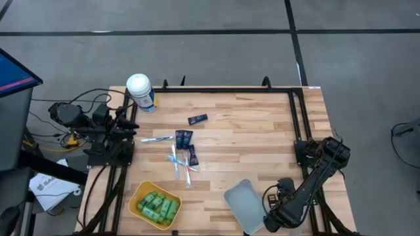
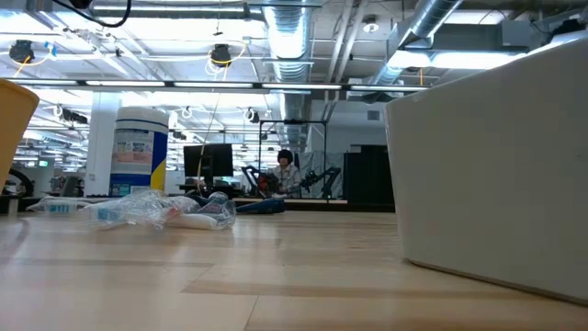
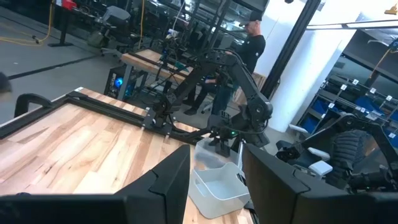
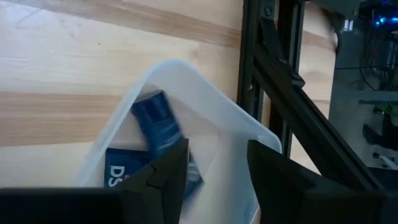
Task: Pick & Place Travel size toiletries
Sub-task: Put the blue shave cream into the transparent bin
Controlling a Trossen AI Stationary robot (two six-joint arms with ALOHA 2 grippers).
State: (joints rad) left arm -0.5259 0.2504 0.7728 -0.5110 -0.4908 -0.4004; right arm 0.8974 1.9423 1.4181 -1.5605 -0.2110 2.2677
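While the left arm waits folded at the left edge of the pale wooden table (image 1: 249, 124), the right gripper (image 4: 214, 165) hangs over the translucent white plastic bin (image 1: 244, 203) that stands near the front right corner. Its two dark fingers (image 4: 165, 168) stand apart with a clear gap between them and nothing in it. Directly beneath that gap, inside the bin, lies a dark navy flat tube with white lettering (image 4: 152, 143), tilted against the bin's wall; a second one may lie under it, though the fingers hide that part.

At the left edge, the left gripper (image 3: 214, 180) points level across the table, with its own fingers (image 3: 168, 183) parted and empty.

More toiletries remain on the middle of the table: two dark navy flat tubes (image 1: 184, 138) lying side by side, another navy tube (image 1: 197, 119) farther back and apart from them, and one more (image 1: 193, 156) just in front among a loose scatter of thin blue, white and pink toothbrush-like sticks (image 1: 176, 160). A yellow plastic bowl (image 1: 139, 195) at the front left holds a heap of small bright green bottles (image 1: 159, 206). A big white-lidded canister (image 1: 140, 90) stands upright at the back left corner.

Beyond the table, a person (image 2: 285, 170) sits at a desk in the low view.
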